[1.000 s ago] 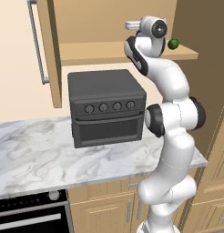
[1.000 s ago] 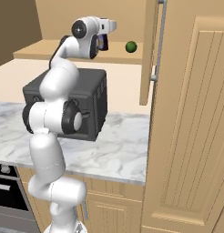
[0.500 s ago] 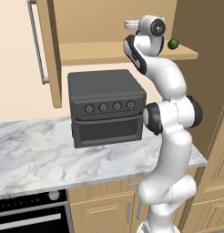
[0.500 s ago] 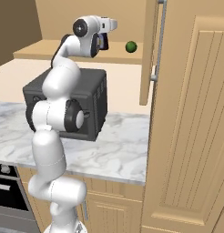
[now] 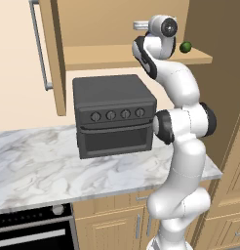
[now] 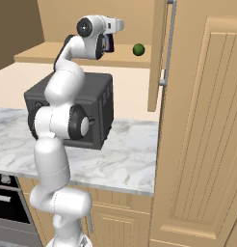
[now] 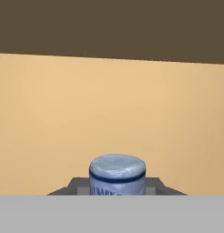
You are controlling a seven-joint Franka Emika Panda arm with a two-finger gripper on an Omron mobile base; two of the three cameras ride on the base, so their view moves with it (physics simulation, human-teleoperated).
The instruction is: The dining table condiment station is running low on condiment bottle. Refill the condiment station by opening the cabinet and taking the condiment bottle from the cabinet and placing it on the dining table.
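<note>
The cabinet (image 5: 110, 52) stands open, and its door (image 5: 44, 53) with a grey bar handle is swung out to the left. My arm reaches up onto its shelf. In the right base view my gripper (image 6: 111, 41) is shut on the condiment bottle (image 6: 110, 44), a small dark bottle with blue on it that is held just above the shelf. The hand view looks down on the bottle's pale, blue-ringed top (image 7: 117, 175), with grey fingers (image 7: 77, 187) pressed against both sides. The dining table is out of view.
A small green fruit (image 5: 186, 47) (image 6: 138, 49) lies on the same shelf, just right of the hand. A dark toaster oven (image 5: 114, 114) sits on the marble worktop (image 5: 39, 166) under the shelf. The cabinet's right door (image 6: 158, 53) hangs open beside a tall wooden cupboard (image 6: 207, 144).
The jaws have closed onto the bottle. The arm has moved up a little, and the base has stayed where it was.
</note>
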